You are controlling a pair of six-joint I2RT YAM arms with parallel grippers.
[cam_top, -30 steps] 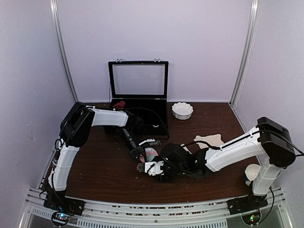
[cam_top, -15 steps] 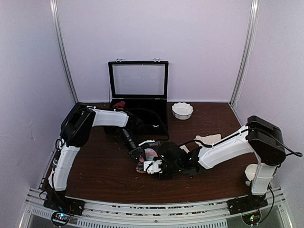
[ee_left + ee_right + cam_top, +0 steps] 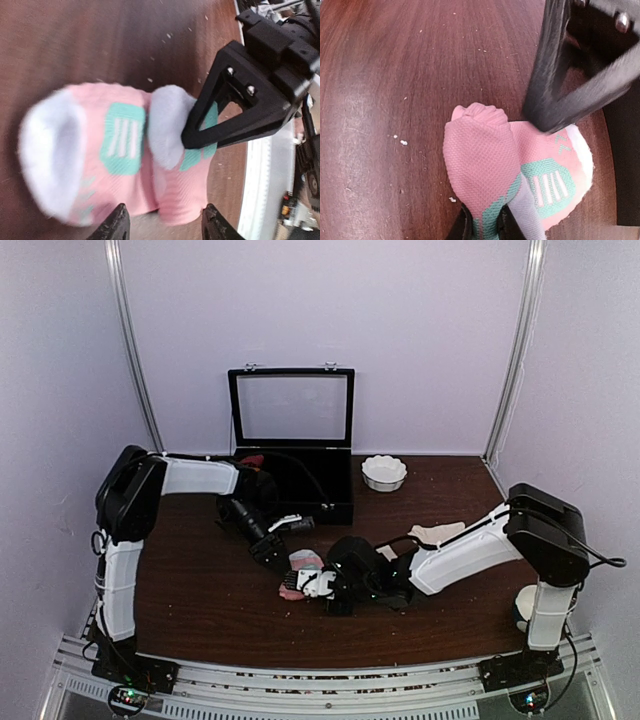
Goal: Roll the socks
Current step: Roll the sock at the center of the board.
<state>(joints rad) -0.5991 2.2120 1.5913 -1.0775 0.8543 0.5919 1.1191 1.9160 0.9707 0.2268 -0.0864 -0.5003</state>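
Observation:
The pink sock (image 3: 301, 568) with mint and white patches lies folded into a bundle on the dark wood table (image 3: 200, 590). My right gripper (image 3: 318, 586) is shut on a fold of this pink sock (image 3: 482, 170), pinching it between the tips (image 3: 486, 227). My left gripper (image 3: 273, 544) stands open just left of the bundle. In its wrist view the tips (image 3: 165, 222) straddle the near edge of the pink sock (image 3: 120, 150) without closing on it. The right gripper's black finger (image 3: 235, 115) presses on the sock's top. The cream-beige sock (image 3: 441, 534) lies flat behind the right arm.
A black case (image 3: 290, 495) with its lid up stands at the back, a dark red bundle (image 3: 250, 459) in its left corner. A white scalloped bowl (image 3: 384, 472) sits to its right. A white object (image 3: 528, 604) stands by the right arm's base.
The left gripper has opened, let go of the pink sock and drawn back left. The right gripper has shut on the sock's fold and shifted slightly left.

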